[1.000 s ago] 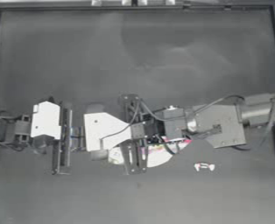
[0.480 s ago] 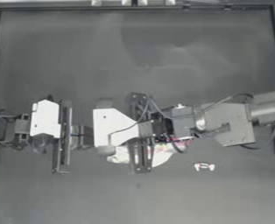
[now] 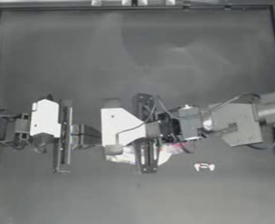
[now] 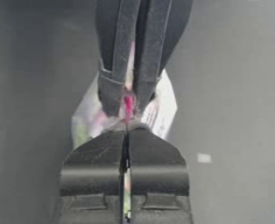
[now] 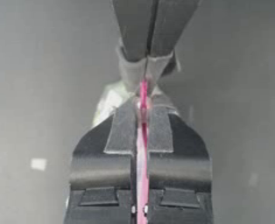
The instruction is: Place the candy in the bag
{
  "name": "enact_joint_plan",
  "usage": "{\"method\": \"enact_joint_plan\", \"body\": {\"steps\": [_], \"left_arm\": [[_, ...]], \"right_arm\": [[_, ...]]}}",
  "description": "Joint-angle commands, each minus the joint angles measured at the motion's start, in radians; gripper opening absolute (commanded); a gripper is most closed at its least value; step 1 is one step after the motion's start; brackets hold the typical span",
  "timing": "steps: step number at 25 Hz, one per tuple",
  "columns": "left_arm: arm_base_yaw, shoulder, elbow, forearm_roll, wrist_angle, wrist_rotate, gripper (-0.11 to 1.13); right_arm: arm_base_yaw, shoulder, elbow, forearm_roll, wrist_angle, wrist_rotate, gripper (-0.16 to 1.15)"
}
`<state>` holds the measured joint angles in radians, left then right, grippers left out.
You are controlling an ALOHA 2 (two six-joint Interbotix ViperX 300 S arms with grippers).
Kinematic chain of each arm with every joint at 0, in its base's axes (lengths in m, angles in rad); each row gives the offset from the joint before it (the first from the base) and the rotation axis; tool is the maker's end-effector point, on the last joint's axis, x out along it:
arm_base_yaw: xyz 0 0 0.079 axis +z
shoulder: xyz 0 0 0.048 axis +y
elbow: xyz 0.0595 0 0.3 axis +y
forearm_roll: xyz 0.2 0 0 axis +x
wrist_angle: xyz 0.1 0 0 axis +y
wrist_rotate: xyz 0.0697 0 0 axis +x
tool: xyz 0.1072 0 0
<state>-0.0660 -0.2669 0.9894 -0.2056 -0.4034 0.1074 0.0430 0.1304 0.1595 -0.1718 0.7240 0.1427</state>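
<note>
Both claws, left point(image 4: 126, 131) and right point(image 5: 142, 109), clamp the bag's point(image 3: 169, 151) pink strip; peel apart gently (candy point(image 3: 203, 166) waits nearby).

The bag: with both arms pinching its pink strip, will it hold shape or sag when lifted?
Probably floppy: the bag is thin clear film, crumpled under the left gripper and right gripper, both shut on its pink strip. Likely light, and its glossy film may slip. The candy lies apart.
</note>
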Motion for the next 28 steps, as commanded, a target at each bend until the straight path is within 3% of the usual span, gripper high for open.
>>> {"method": "enact_joint_plan", "body": {"steps": [1,28], "left_arm": [[-0.003,-0.055,-0.009,0.003,-0.005,0.002,0.09],[-0.005,-0.055,-0.003,0.003,-0.009,0.002,0.09]], "right_arm": [[0.0,-0.041,0.025,0.0,0.009,0.021,0.09],[0.0,-0.114,0.169,-0.003,0.008,0.101,0.09]]}}
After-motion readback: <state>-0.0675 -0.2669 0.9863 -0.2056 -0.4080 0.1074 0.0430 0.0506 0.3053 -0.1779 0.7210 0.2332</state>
